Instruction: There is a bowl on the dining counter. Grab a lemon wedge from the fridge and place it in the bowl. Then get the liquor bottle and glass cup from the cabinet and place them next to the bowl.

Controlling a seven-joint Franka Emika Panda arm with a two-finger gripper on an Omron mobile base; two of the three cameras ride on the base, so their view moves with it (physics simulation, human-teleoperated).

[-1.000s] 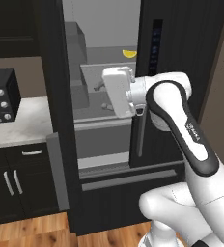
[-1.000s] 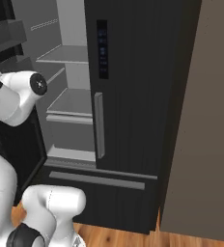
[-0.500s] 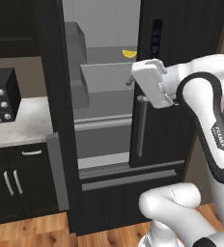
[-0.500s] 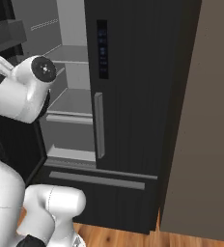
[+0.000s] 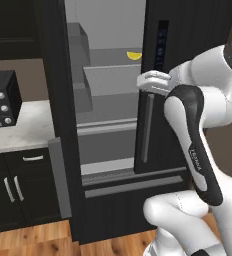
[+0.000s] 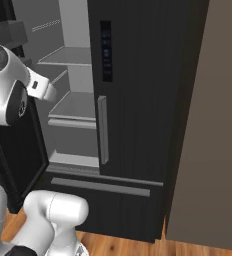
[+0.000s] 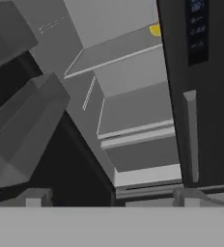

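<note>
One black fridge stands with its left door swung open and one lemon wedge lying on an upper shelf, at twelve o'clock in the left base view and one o'clock in the hand view. The gripper hangs wide open, empty, before the closed door's grey handle. The left base view alone shows one marble counter at nine o'clock.

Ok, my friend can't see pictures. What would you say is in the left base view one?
A tall black fridge stands with its left door open, showing pale grey shelves and a tiny yellow lemon wedge on an upper shelf. The robot's white arm reaches up from the lower right, its empty gripper beside the closed door's handle. A marble counter sits at left.
</note>
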